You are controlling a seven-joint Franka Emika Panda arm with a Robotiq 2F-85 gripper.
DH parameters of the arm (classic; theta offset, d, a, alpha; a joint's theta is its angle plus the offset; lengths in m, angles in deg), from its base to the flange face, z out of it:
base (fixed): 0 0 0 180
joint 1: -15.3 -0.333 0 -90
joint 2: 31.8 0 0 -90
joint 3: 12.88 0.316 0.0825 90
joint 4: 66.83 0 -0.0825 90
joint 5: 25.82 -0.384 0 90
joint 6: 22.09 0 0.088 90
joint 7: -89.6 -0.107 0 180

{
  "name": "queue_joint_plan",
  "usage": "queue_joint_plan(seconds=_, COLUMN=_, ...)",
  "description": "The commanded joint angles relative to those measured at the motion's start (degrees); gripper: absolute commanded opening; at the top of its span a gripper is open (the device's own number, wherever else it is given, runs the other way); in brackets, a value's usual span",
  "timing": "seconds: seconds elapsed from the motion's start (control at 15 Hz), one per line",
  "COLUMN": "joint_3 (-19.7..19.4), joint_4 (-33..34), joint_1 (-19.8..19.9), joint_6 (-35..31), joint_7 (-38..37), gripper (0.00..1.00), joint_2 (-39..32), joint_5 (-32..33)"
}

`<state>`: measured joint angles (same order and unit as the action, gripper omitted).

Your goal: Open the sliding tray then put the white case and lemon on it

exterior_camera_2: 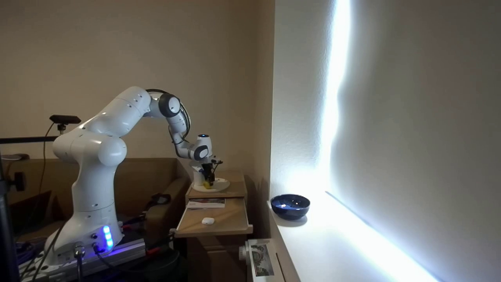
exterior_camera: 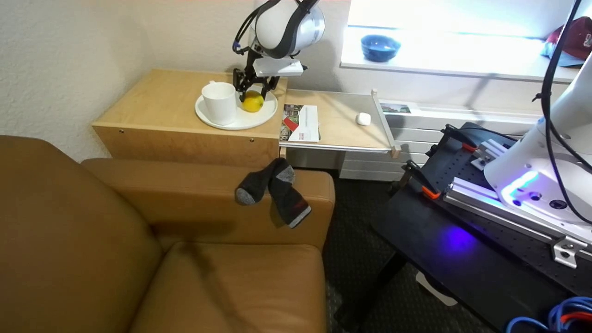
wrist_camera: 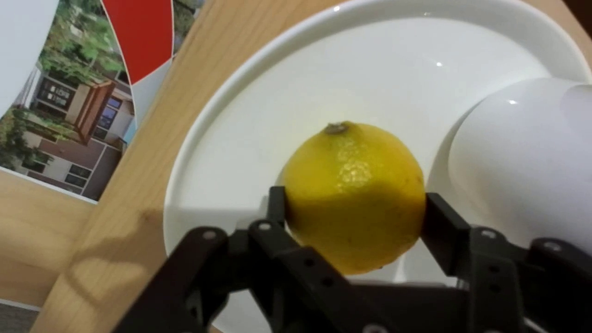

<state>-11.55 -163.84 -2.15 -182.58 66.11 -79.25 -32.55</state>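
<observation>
Gripper (wrist_camera: pixel 355 208): we see it gripping the lemon (wrist_camera: pixel 354 157) from two sides.
Lemon: on the white plate (exterior_camera: pixel 252 121), beside the cup (exterior_camera: pixel 219 104).
White case (exterior_camera: pixel 363 119): on the sliding tray (exterior_camera: pixel 340 132), which is pulled out.

WRIST VIEW: lemon (wrist_camera: pixel 347 185), underside hidden | plate (wrist_camera: pixel 231 152), 6 o'clock, hidden by Robotiq gripper (wrist_camera: pixel 354 208) | mug (wrist_camera: pixel 522 157), 3 o'clock, cut off | brochure (wrist_camera: pixel 83 106), 10 o'clock, cut off

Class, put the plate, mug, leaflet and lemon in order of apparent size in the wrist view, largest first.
Largest: plate
Next: leaflet, though the picture's edge cuts it off
Last, unranked: lemon and mug; their visible parts look alike, and the mug is cut off too
</observation>
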Motion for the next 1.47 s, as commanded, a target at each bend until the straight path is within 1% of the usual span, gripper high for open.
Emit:
queue_joint_plan(seconds=0.0, joint_3=1.7, joint_4=0.0, joint_1=2.1, joint_6=-0.7, joint_7=1.2, gripper=0.47, joint_2=-1.1, joint_5=-2.5)
queue_joint_plan(seconds=0.2, joint_3=2.3, joint_4=-0.8, joint_1=3.0, joint_6=-0.9, joint_7=1.2, gripper=0.45, joint_2=-0.3, joint_5=-3.8)
queue_joint_plan(seconds=0.47, joint_3=2.7, joint_4=-6.2, joint_1=5.3, joint_6=-1.2, joint_7=2.5, gripper=0.44, joint_2=5.3, joint_5=-5.0)
queue_joint_plan(seconds=0.6, joint_3=2.7, joint_4=-9.7, joint_1=6.8, joint_6=-1.0, joint_7=3.2, gripper=0.44, joint_2=8.6, joint_5=-5.1)
queue_joint_plan(seconds=0.73, joint_3=4.1, joint_4=-13.1, joint_1=9.1, joint_6=-1.5, joint_7=4.8, gripper=0.44, joint_2=11.4, joint_5=-6.1)
queue_joint_plan(seconds=0.8, joint_3=4.9, joint_4=-14.9, joint_1=10.2, joint_6=-1.4, joint_7=5.8, gripper=0.44, joint_2=12.9, joint_5=-6.8)
queue_joint_plan(seconds=0.93, joint_3=7.7, joint_4=-18.7, joint_1=13.3, joint_6=-1.3, joint_7=8.9, gripper=0.44, joint_2=15.6, joint_5=-9.1)
queue_joint_plan(seconds=1.2, joint_3=10.4, joint_4=-27.6, joint_1=16.5, joint_6=-0.7, joint_7=12.0, gripper=0.44, joint_2=19.9, joint_5=-13.6)
queue_joint_plan(seconds=1.27, joint_3=10.7, joint_4=-29.8, joint_1=17.0, joint_6=-0.9, joint_7=12.3, gripper=0.44, joint_2=20.7, joint_5=-14.8)
queue_joint_plan(seconds=1.33, joint_3=10.2, joint_4=-32.2, joint_1=16.9, joint_6=-1.0, joint_7=12.0, gripper=0.44, joint_2=21.5, joint_5=-15.4)
queue_joint_plan(seconds=1.4, joint_3=8.8, joint_4=-34.9, joint_1=16.0, joint_6=-1.6, joint_7=10.5, gripper=0.44, joint_2=22.3, joint_5=-15.3)
